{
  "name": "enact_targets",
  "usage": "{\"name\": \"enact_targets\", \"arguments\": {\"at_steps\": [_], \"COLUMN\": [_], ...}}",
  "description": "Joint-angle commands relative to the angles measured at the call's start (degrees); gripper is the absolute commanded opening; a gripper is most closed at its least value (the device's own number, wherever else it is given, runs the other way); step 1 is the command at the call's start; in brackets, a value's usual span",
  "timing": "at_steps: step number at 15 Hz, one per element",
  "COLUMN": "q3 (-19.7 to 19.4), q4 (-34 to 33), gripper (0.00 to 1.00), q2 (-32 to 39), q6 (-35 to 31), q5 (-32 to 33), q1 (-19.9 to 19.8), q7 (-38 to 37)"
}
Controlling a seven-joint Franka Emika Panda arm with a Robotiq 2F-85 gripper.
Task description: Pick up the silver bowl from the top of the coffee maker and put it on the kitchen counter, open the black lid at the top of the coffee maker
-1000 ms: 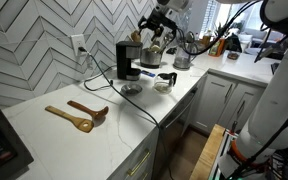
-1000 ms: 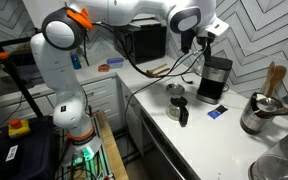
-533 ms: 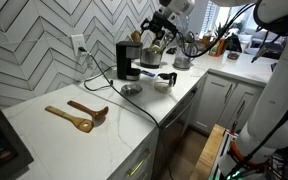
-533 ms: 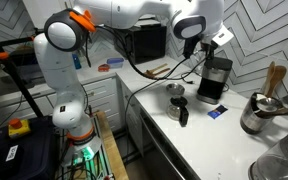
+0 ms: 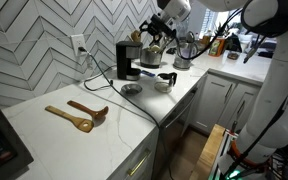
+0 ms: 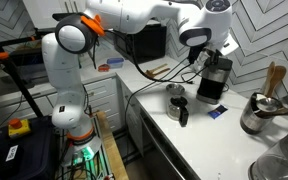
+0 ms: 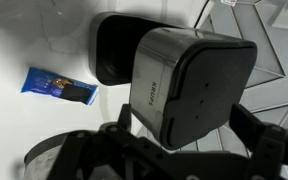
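**Claw (image 6: pixel 216 58) wide over the coffee maker (image 7: pixel 184 80)**

I see the claw spread wide and empty. Just beneath it is the boxy, silver-trimmed machine, its black lid (image 7: pixel 212 88) flat and closed. The silver bowl (image 5: pixel 131 89), small and shiny, sits on the white kitchen counter (image 5: pixel 44 125), lower than the claw, beside the machine's base.

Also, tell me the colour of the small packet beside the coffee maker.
Blue packet, clearest in the wrist view.

Coffee maker (image 7: pixel 156 85): brushed silver metal trim. Black lid (image 7: pixel 212 88): matt plastic. Silver bowl (image 5: pixel 131 90): shiny metal. Kitchen counter (image 5: pixel 44 140): white, smooth, stone-like. Spoons (image 5: pixel 88 108): wood.
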State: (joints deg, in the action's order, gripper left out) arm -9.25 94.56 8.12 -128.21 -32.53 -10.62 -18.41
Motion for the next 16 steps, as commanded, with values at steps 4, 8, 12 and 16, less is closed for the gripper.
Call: {"name": "enact_targets", "arguments": {"at_steps": [4,8,12,16], "q3": [1.0,1.56,2.12,2.01], "q4": [-5.34,-7.67,-9.56,-10.5], "gripper": [1.0,1.0,1.0,1.0], "q2": [6.26,8.39,9.49,9.56], "q6": [-0.64,-1.1,-1.06,-0.57], "q5": [-6.16,-8.7,-11.26,-10.45], "q1": [-1.13,-1.47,-1.55,-1.37], "q7": [2.56,3.77,4.35,3.47]}}
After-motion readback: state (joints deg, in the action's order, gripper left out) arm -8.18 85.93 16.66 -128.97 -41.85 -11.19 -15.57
